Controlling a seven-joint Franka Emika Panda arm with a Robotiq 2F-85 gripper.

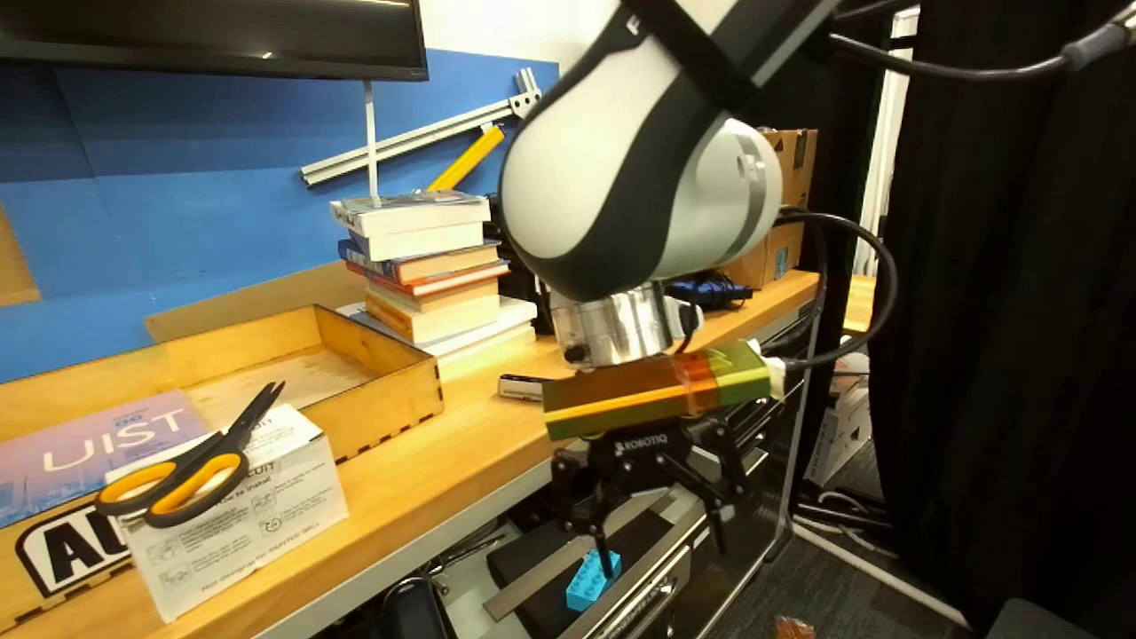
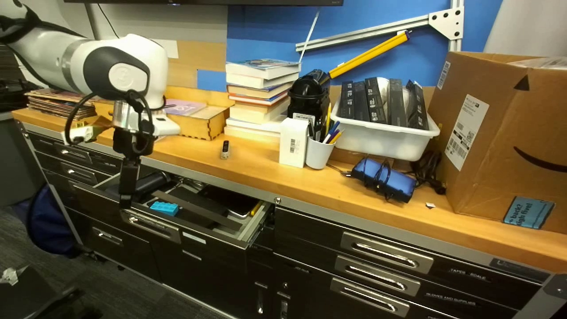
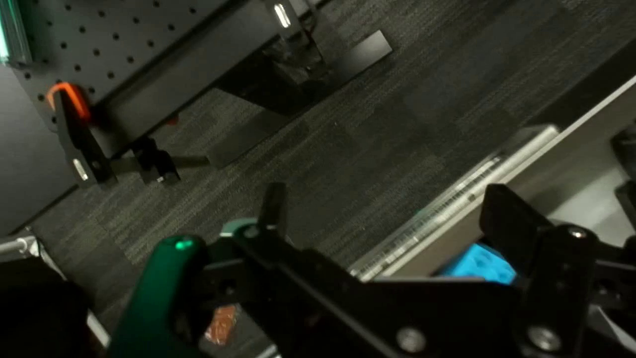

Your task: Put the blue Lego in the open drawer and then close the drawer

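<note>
The bright blue Lego [image 1: 584, 588] lies inside the open drawer [image 2: 221, 250], close behind its front wall. It also shows in an exterior view [image 2: 164, 208] and, partly hidden by a finger, in the wrist view [image 3: 479, 267]. The drawer is pulled out and its silvery front edge [image 3: 447, 219] crosses the wrist view. My gripper [image 1: 662, 543] is open and empty above the drawer front. In the wrist view [image 3: 387, 199] one finger is over the drawer beside the Lego and the other is outside, over the floor. Whether a finger touches the Lego or drawer cannot be told.
The wooden worktop [image 2: 257, 173] overhangs the drawer. A dark bottle [image 2: 150, 184] and a metal strip [image 2: 199, 208] lie in the drawer. Scissors [image 1: 191, 466] rest on a white box [image 1: 257, 524]. Books [image 1: 426, 275] are stacked behind. Closed drawers [image 2: 381, 257] stand alongside.
</note>
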